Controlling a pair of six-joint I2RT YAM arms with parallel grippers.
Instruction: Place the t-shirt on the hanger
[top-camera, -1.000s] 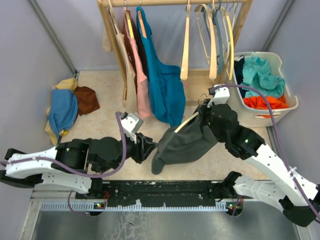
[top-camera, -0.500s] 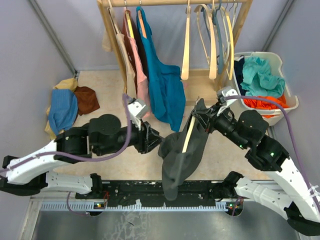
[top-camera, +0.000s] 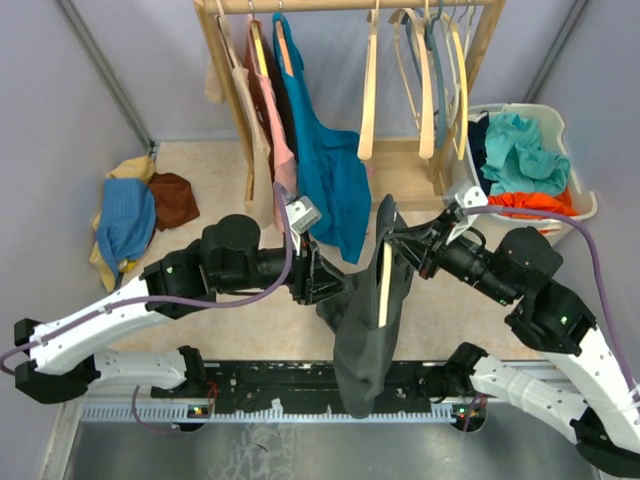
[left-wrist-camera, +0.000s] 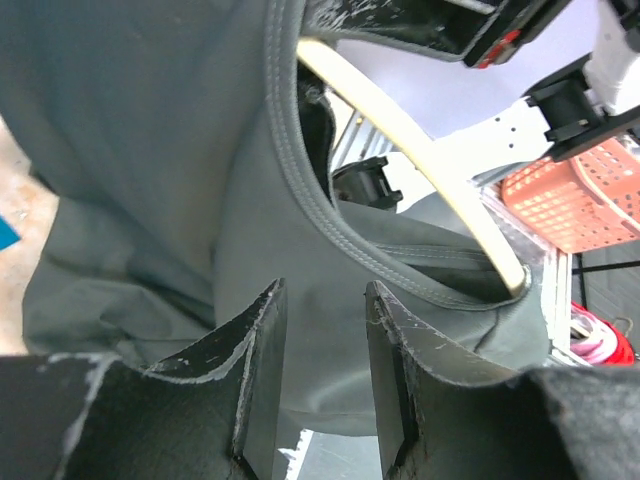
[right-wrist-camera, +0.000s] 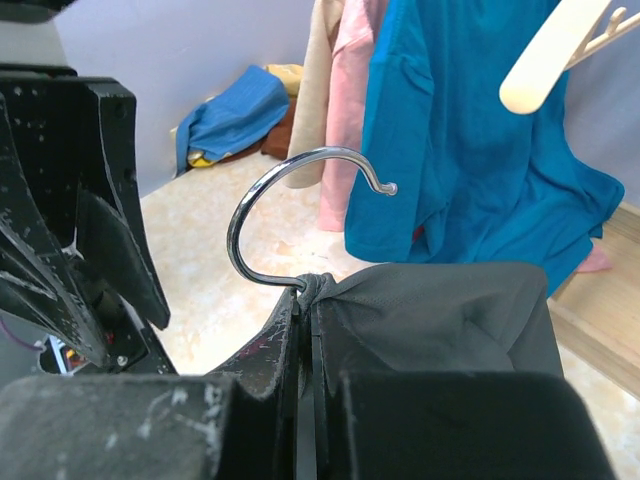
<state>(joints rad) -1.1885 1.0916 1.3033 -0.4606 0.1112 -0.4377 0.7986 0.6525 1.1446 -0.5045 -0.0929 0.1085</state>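
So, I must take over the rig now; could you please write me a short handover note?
Left gripper: open, right at the collar of the shirt, gripping nothing.
Right gripper: shut on the hanger at the base of its hook, holding it up.
Done: the shirt hangs from the hanger, and one hanger arm passes through the collar.
Left to do: probably pull the collar over the other arm and settle the shoulders. Whether both arms are seated is not visible.
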